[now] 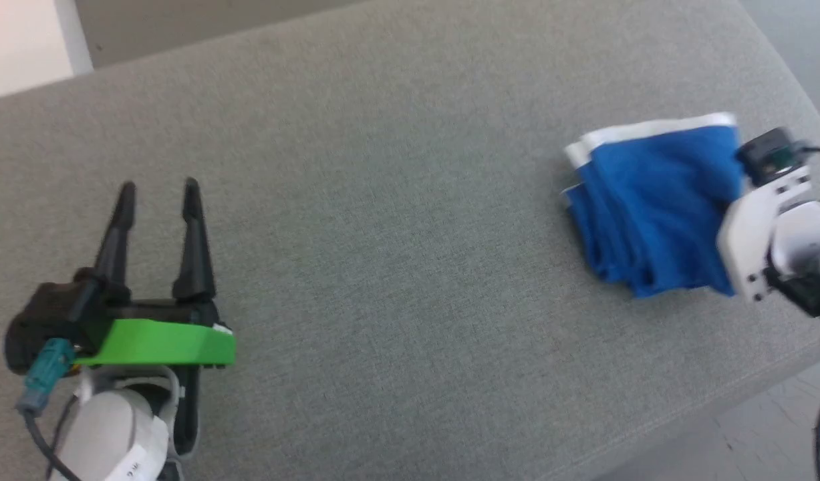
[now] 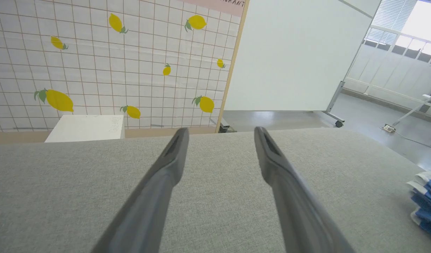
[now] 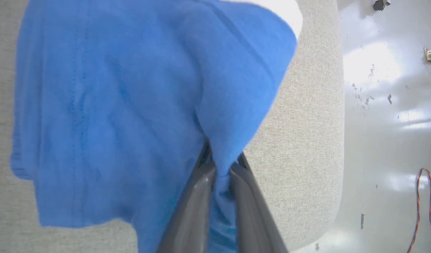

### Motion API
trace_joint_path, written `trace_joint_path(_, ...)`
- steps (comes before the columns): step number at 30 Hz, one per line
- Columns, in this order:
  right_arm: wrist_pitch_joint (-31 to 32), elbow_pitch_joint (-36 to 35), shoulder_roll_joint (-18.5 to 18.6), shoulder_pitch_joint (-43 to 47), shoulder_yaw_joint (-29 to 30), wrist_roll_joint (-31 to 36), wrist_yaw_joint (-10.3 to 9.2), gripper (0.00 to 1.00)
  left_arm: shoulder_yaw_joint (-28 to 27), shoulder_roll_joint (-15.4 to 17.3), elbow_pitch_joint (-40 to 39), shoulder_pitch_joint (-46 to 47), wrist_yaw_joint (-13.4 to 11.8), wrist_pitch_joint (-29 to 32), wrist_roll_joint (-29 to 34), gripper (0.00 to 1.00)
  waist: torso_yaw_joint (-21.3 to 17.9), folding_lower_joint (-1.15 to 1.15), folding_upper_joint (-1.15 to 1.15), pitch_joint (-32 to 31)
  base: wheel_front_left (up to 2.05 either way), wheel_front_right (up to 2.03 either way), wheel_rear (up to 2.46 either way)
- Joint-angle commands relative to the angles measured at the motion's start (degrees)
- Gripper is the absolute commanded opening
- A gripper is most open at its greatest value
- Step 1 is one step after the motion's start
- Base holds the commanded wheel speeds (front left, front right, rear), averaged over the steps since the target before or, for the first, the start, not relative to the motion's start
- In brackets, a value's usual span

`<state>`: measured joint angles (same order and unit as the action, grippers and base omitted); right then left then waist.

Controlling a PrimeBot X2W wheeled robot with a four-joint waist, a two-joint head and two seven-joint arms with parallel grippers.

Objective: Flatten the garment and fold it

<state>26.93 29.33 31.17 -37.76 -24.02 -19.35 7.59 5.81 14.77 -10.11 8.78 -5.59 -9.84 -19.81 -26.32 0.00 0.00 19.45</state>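
Head view, read left to right: the left pincer (image 1: 158, 186) hovers well above the left part of the grey table (image 1: 410, 267). Its two dark fingers are spread apart and point away from the robot, with nothing between them. The left wrist view confirms this, showing both fingers splayed over bare grey surface and a lemon-patterned wall (image 2: 96, 63) beyond the far edge. A broad stretch of table separates that pincer from the garment (image 1: 657, 207). The garment sits at the table's right end, close to the right edge, as a compact blue bundle with a white stripe along its far side and stacked edges facing left. The right pincer (image 3: 224, 158) is at the bundle's right side. In the right wrist view its fingers are pressed together on a gathered tuck of blue fabric, which peaks at the grip while the rest drapes onto the table. The head view is blurred there, so neither the bundle's long axis nor the squareness of its layers can be settled. Assessment: the garment lies well to the right of the left pincer and is in the right one's hold, so the right arm is nearer by far. Any two-handed flattening would first need the left arm to cross rightwards, or the cloth to be drawn leftwards toward it.
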Motion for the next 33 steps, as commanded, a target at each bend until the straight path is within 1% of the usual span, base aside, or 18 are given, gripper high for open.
trace_joint_path(1, -1.05, 1.19, 0.41, -1.2, 1.14, 0.26, -0.1, 0.0, -0.59, 0.88, -0.95, 0.88, -0.58, 0.2, 0.6, 1.0, -0.06, 0.0, 0.0, 7.03, 0.0, 0.0, 0.0)
trace_joint_path(6, -4.17, 6.7, 3.56, -3.68, 4.92, 1.65, -0.1, 0.0, -2.55, 2.9, -4.78, 0.53, -2.04, 1.71, 1.55, 1.0, 2.38, 0.0, 0.0, 11.04, 0.0, 0.0, 0.0)
trace_joint_path(10, -5.91, 10.29, 6.39, -5.09, 8.32, 2.86, -0.1, 0.0, -3.59, 4.22, -7.24, 0.34, -2.63, 3.03, 1.92, 1.0, 4.23, 0.0, 0.0, 13.43, 0.0, 0.0, 0.0)
trace_joint_path(15, -8.99, 13.02, 9.52, -6.68, 12.25, 5.21, -0.1, 0.0, -4.2, 5.19, -9.66, 0.06, -3.04, 4.41, 2.03, 1.0, 6.17, 0.0, 0.0, 15.74, 0.0, 0.0, 0.0)
trace_joint_path(20, -11.39, 16.71, 10.77, -8.13, 16.42, 6.88, -0.1, 0.0, -4.11, 5.99, -11.27, 0.2, -3.1, 5.34, 2.4, 1.0, 7.61, 0.0, 0.0, 17.18, 0.0, 0.0, 0.0)
trace_joint_path(21, -11.6, 17.34, 10.79, -8.34, 16.95, 7.12, -0.1, 0.32, -4.09, 6.06, -11.45, 0.18, -3.11, 5.43, 2.43, 1.0, 7.77, 0.0, 0.0, 17.25, 0.0, 0.0, 0.0)
trace_joint_path(22, -11.88, 18.26, 10.85, -8.69, 17.92, 7.35, -0.1, 1.0, -4.07, 6.15, -11.63, 0.11, -3.18, 5.54, 2.52, 1.0, 7.97, 0.0, 0.0, 17.28, 0.0, 0.0, 0.0)
trace_joint_path(29, -13.88, 22.14, 11.16, -10.61, 21.6, 10.24, -0.1, 1.0, -3.56, 5.96, -11.9, -0.11, -3.42, 5.48, 2.5, 1.0, 8.97, 0.0, 0.0, 16.63, 0.0, 0.0, 0.0)
trace_joint_path(33, -17.36, 22.61, 10.7, -12.32, 24.7, 9.61, -0.1, 1.0, -3.18, 4.93, -10.44, -0.43, -3.44, 4.11, 1.71, 1.0, 9.39, 0.0, 0.0, 14.14, 0.0, 0.0, 0.0)
